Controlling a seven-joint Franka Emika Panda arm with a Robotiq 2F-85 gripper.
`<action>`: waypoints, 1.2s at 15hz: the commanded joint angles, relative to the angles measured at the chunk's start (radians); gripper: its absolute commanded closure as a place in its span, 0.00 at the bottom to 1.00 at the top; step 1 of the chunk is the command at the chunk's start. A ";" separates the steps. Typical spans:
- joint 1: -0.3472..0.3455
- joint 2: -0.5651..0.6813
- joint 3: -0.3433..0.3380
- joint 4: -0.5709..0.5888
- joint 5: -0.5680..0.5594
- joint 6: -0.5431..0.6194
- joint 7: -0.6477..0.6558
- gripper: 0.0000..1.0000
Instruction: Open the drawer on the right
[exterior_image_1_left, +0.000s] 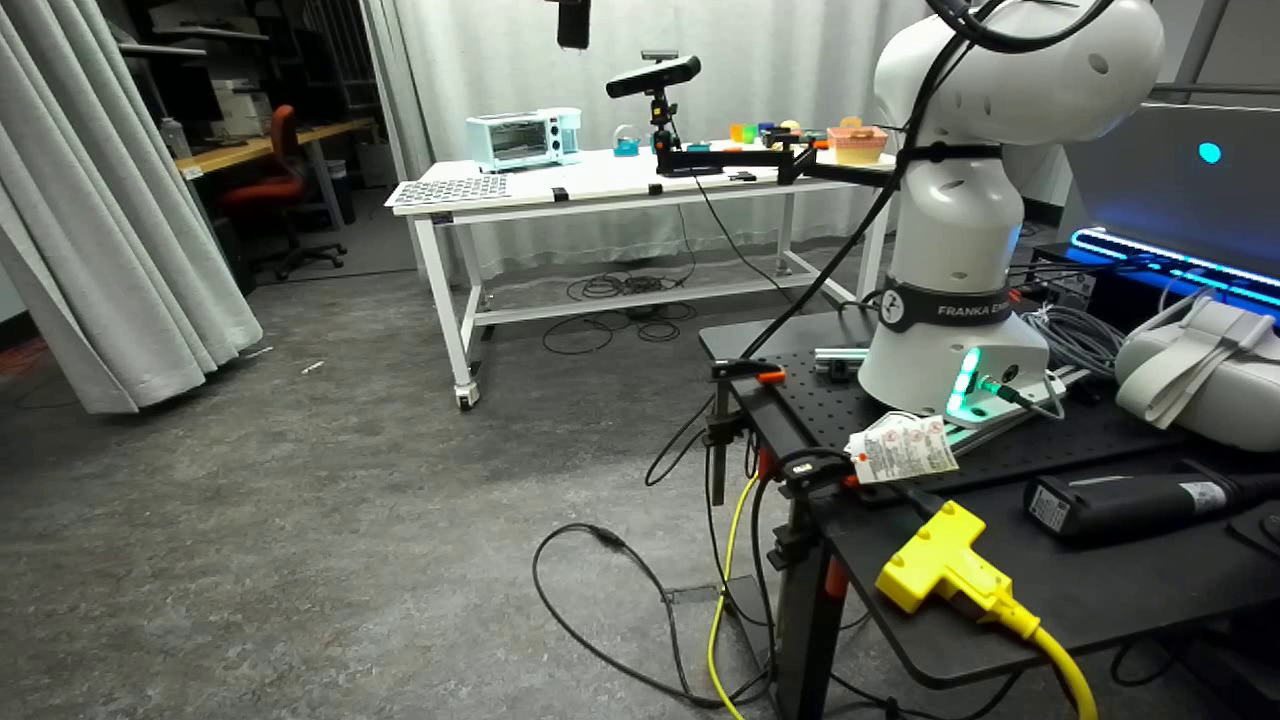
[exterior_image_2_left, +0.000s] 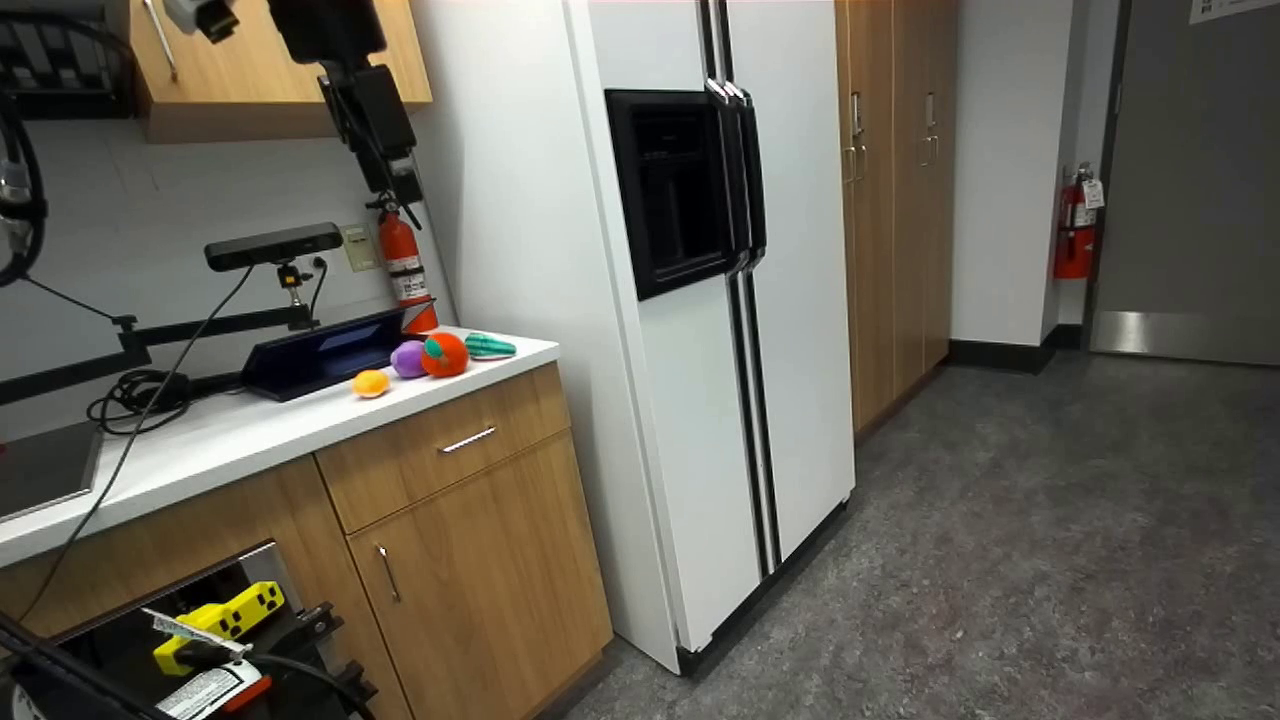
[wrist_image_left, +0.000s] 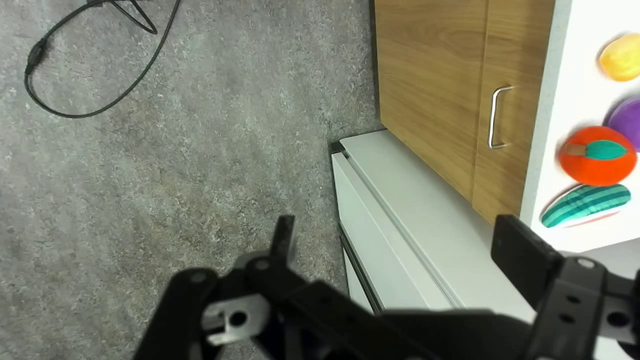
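Observation:
The drawer (exterior_image_2_left: 445, 450) is shut under the right end of the white counter in an exterior view. Only its wood-coloured front and silver bar handle (exterior_image_2_left: 467, 440) show; its inside is hidden. In the wrist view the drawer front (wrist_image_left: 522, 115) and handle (wrist_image_left: 494, 117) are at the upper right, below the counter edge. My gripper (wrist_image_left: 395, 232) is open in the wrist view, with its fingers wide apart and nothing between them. In an exterior view the gripper (exterior_image_2_left: 405, 185) hangs above the counter, apart from the drawer and its handle.
Soft toys lie on the counter (exterior_image_2_left: 220, 445): a red one (exterior_image_2_left: 445, 355), a purple one (exterior_image_2_left: 408, 360), a yellow one (exterior_image_2_left: 370, 384) and a green striped one (exterior_image_2_left: 490, 346). A cupboard door (exterior_image_2_left: 480, 580) is below the drawer. A white fridge (exterior_image_2_left: 800, 350) stands beside it.

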 joint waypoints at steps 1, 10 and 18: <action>-0.005 0.011 0.001 -0.002 0.007 0.004 -0.017 0.00; -0.016 0.182 -0.029 -0.128 -0.039 0.230 -0.137 0.00; 0.005 0.365 -0.004 -0.154 -0.050 0.356 -0.140 0.00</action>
